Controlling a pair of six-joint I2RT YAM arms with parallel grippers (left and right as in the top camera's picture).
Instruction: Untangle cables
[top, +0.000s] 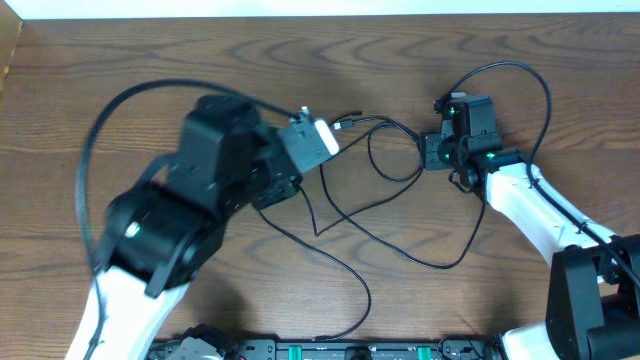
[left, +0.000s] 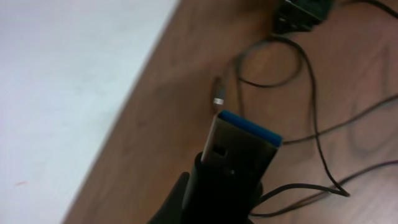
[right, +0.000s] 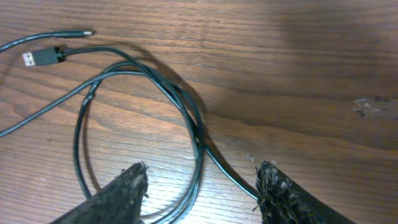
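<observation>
Dark wood-grain tabletop (top: 300, 60) carries the black cables (top: 385, 215), looped at centre and trailing toward the near edge. Their loop lies just left of the right gripper (right: 202, 177), whose jaws stand partly open, straddling the crossing strands, with nothing clamped yet. That arm is the lower one. The left gripper (left: 239, 140) hangs above, holding a USB plug, plug ends (right: 40, 58) lying just beyond it.

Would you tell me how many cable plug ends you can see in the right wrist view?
2: a thin metal-tipped plug at upper left, and a USB plug just below it. Others may be hidden.
</observation>
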